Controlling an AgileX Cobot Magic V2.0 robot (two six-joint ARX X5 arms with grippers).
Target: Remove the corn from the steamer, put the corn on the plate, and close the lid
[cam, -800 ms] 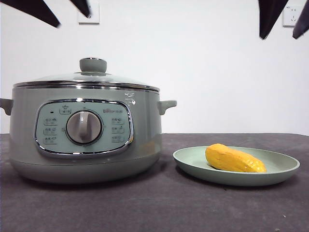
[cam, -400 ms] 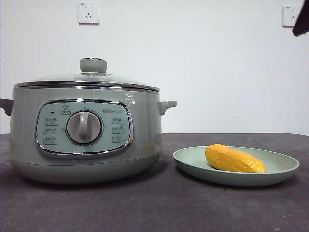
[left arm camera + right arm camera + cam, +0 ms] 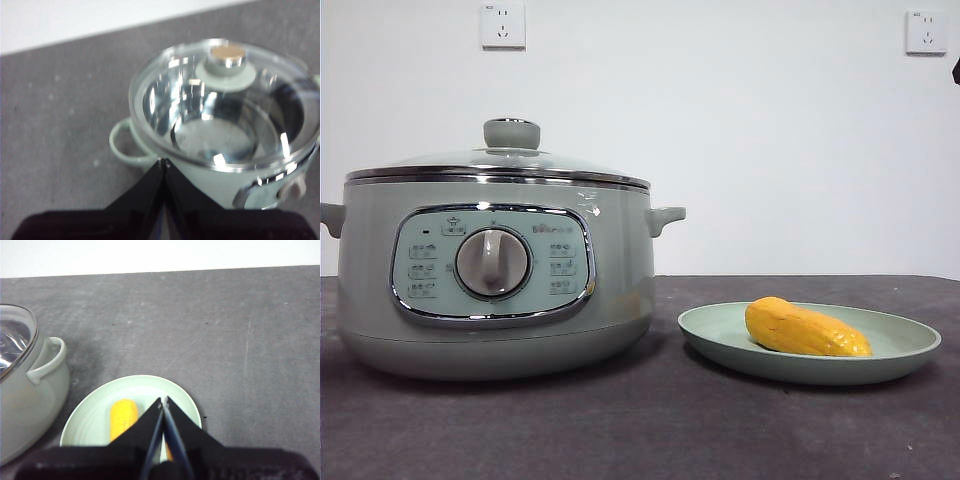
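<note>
A dark grey worktop (image 3: 650, 430) with a faintly mottled, matte surface spans the foreground. Behind it rises a plain white wall (image 3: 770, 150). Two white power sockets are mounted high on that wall, one toward the left (image 3: 503, 25) and one near the right edge (image 3: 926, 32).

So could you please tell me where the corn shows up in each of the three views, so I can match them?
Front view: the corn lies on the plate, beside the steamer.
Left wrist view: not in it; only the steamer and the lid show.
Right wrist view: the corn lies on the plate, partly behind the right gripper.
Shared landmark: the steamer.
</note>
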